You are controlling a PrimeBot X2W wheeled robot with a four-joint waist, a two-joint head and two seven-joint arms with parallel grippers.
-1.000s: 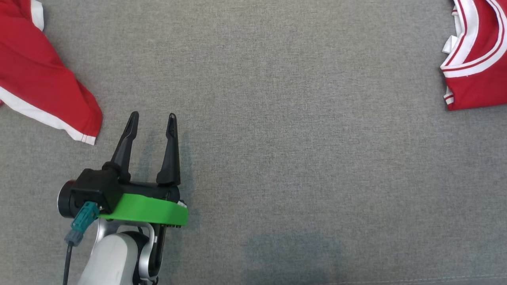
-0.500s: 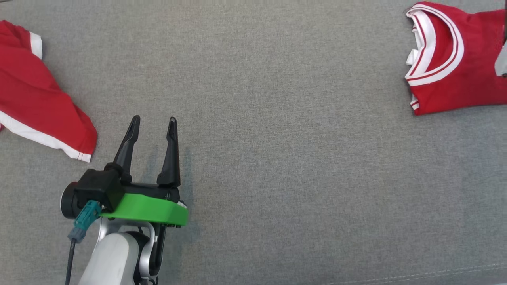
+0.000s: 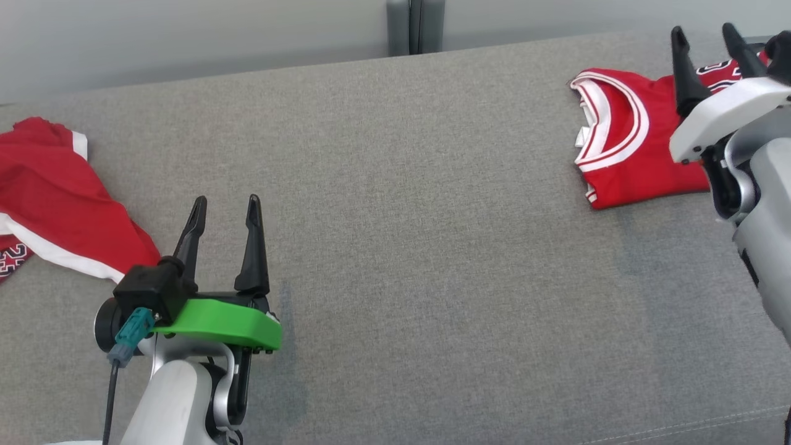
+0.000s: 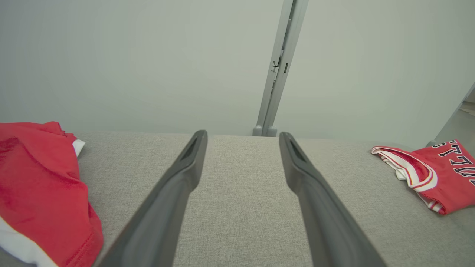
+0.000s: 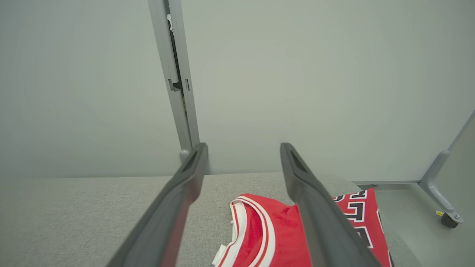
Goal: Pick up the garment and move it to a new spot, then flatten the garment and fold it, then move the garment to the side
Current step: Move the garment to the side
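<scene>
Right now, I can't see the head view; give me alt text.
On a grey fabric surface, a folded jersey lies far right and a rumpled jersey far left, both red. The left gripper and right gripper hover, fingers open, holding nothing.

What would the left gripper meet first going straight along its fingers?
Likely nothing near: the left gripper points over bare grey cushion toward the post at the wall. The crumpled garment sits left of that line, folded jersey right. Depth unclear.

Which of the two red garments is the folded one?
The jersey at the far right, by the right gripper: squared off, white-trimmed neckline showing. The left garment lies rumpled.
</scene>
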